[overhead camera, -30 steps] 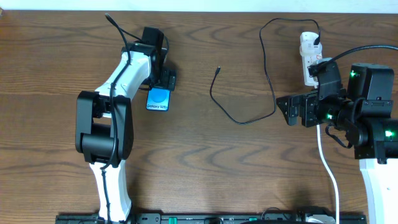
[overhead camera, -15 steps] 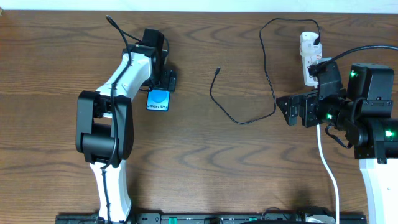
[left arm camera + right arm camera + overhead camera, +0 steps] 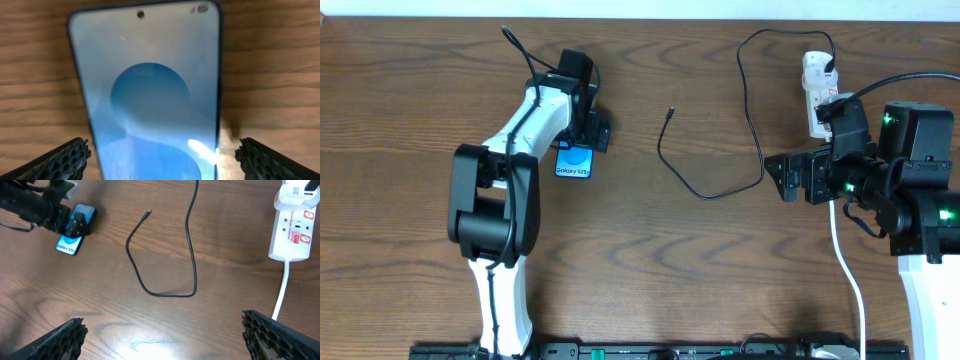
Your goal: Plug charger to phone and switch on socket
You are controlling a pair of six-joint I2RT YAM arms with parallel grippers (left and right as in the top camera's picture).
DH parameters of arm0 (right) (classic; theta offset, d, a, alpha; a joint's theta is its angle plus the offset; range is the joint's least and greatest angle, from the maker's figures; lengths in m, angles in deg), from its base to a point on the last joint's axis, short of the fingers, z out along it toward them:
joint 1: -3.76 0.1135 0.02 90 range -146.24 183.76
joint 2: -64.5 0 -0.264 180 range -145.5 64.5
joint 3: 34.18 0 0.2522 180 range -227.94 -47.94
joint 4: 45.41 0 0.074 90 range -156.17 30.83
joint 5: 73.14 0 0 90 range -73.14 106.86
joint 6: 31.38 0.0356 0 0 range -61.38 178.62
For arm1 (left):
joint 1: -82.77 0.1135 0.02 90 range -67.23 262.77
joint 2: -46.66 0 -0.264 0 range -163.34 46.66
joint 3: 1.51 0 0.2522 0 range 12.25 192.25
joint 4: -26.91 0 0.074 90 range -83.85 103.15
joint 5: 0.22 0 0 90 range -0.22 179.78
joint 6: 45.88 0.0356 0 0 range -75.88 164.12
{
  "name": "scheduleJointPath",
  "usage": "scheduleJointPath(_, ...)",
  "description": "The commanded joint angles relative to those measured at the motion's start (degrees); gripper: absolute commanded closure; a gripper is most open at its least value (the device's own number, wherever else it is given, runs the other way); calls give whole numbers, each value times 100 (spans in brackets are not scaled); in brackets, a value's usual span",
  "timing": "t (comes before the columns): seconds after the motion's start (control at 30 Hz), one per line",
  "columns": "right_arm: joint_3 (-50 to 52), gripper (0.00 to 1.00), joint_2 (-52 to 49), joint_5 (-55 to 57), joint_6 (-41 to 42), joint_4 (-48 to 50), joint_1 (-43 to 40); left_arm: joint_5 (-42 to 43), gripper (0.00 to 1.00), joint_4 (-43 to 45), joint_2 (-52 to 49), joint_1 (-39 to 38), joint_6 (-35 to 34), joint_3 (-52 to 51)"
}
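Well, charger (image 3: 706, 197) plug in socket (image 3: 813, 88), connector tip loose on table (image 3: 650, 262).

The phone (image 3: 576, 163) shows "Galaxy S25" on its blue screen.

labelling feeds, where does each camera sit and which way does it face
overhead: above the table, straight down; left arm, right arm, phone, charger, socket.
left wrist: on left arm, close over the phone; open jaws at bottom corners.
right wrist: on right arm, looking across the table; open jaws at bottom corners.
shared: overhead and right wrist both show phone, charger, socket.
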Motion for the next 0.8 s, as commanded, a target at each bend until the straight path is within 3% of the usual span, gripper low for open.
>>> scheduleJointPath(0.0,-98,1,-2,-35,-81,-11,33,-50,2,11,-267,13,-48,-46)
scheduleJointPath(0.5,-98,1,-2,-35,-81,9,33,-52,1,98,-284,11,-50,-44)
scheduleJointPath(0.77,-98,1,-2,-35,-81,11,33,-52,9,92,-284,11,-50,-44)
